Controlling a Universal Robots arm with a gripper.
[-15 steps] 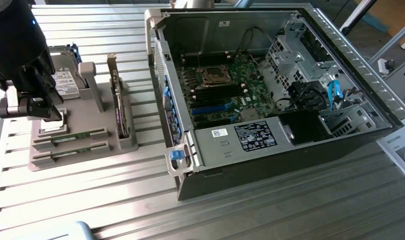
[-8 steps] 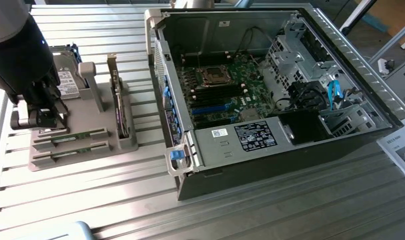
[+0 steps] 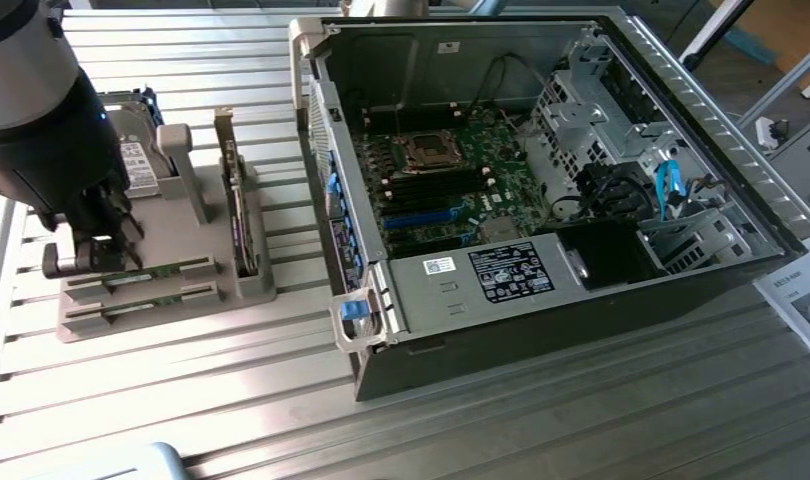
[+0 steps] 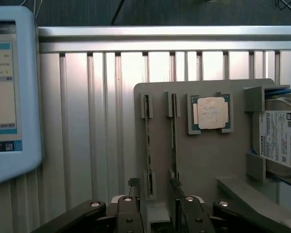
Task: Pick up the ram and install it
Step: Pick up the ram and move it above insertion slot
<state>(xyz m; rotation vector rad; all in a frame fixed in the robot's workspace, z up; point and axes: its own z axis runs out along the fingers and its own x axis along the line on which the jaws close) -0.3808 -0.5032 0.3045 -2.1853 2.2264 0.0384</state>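
Pick-up was in hand, nothing gripped yet. The gripper, its fingers partly open, hung over one end of the grey holder. The ram stood on edge in the holder's outermost slot, in line between the fingers. A clean pick probably called for straddling that thin edge squarely. The computer case sat well apart from the holder, on the exterior view's right.
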